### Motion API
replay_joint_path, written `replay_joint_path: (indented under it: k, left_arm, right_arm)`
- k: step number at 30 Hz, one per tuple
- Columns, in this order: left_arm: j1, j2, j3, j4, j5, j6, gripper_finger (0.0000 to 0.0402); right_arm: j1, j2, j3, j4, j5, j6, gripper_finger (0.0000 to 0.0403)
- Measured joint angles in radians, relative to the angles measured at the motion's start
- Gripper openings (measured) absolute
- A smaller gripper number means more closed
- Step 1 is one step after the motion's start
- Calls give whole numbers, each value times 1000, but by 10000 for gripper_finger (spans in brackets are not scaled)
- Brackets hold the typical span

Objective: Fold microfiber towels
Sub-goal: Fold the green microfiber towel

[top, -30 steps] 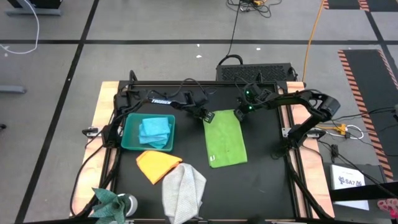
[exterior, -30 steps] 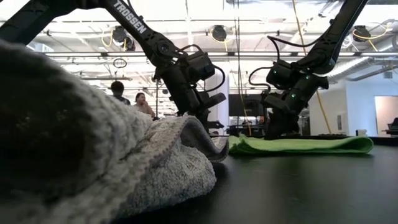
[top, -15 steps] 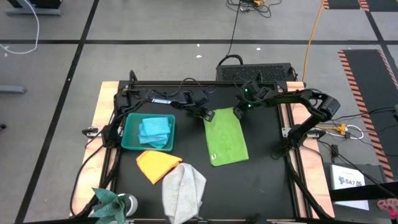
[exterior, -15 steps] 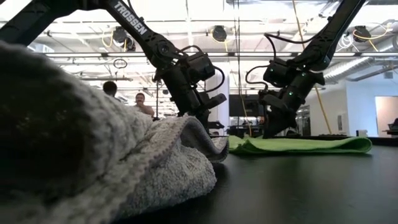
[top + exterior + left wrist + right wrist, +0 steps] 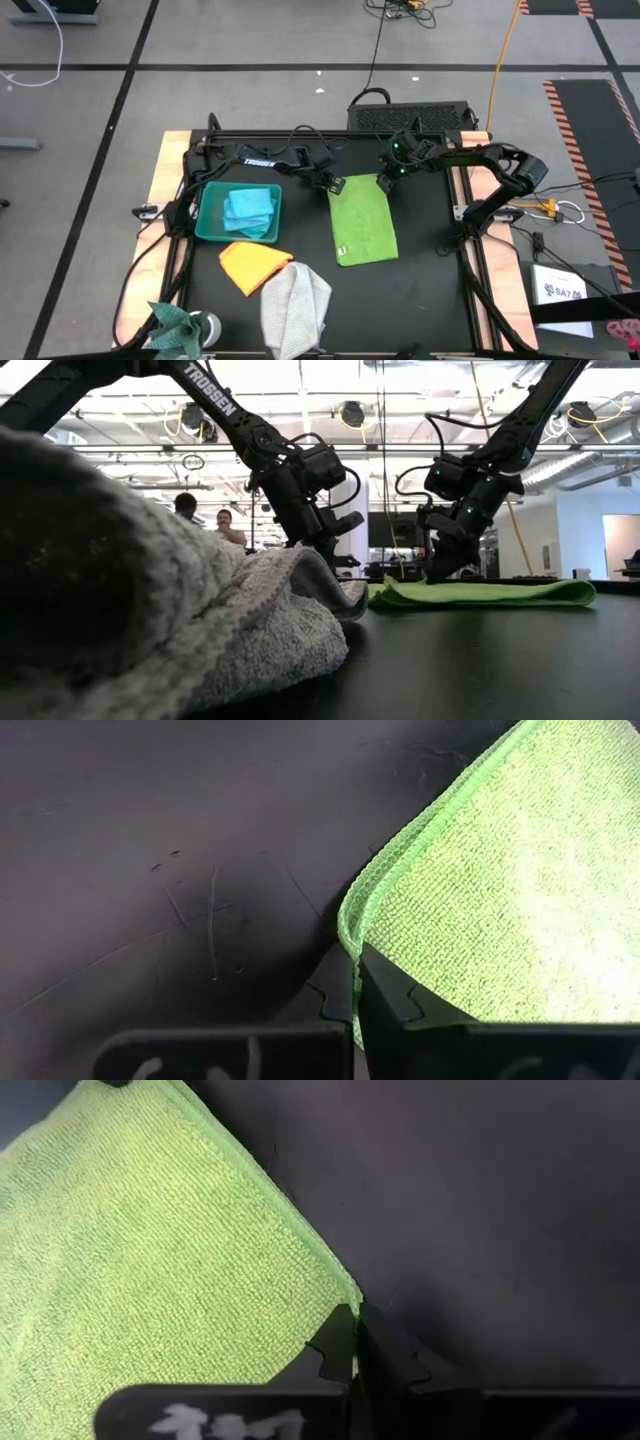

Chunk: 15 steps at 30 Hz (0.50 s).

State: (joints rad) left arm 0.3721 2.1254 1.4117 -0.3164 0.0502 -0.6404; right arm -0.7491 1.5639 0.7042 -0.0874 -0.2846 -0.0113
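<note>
The lime green towel [image 5: 364, 226] lies flat on the black table, a long rectangle running from far to near. My left gripper [image 5: 335, 187] is shut at its far left corner. My right gripper [image 5: 381, 182] is shut at its far right corner. Both arms reach down at a slant from their own sides. In the low view the green towel [image 5: 480, 594] lies behind the grey towel [image 5: 150, 610], with my right gripper [image 5: 440, 572] at its far edge. My left gripper pinches the green towel's far left corner [image 5: 352, 935] between its two fingertips, coming from above at a slant; one layer or several, I cannot tell. The corner stays low at the table. My right gripper pinches the far right corner [image 5: 348, 1292] the same way, slanting down. The cloth lies spread on the table.
A teal bin [image 5: 208, 224] at the left holds a folded light blue towel [image 5: 250, 208]. An orange-yellow towel [image 5: 254, 265] and the crumpled grey towel [image 5: 296, 308] lie near the front. A teal towel [image 5: 175, 322] sits at the near left corner. People stand in the room behind.
My right gripper has tipped a little at the far right corner. The green towel has stayed on the table.
</note>
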Motion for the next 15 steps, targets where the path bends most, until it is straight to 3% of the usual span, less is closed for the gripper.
replay_joint_path:
  k: [10, 15]
  left_arm:
    - [1, -19, -3, -11, -18, -21, 0]
    - [0, -114, -3, 11, -74, 18, 0]
  right_arm:
    - [53, -90, 2, -8, 52, -26, 0]
    - [78, -97, 2, -35, 63, -39, 0]
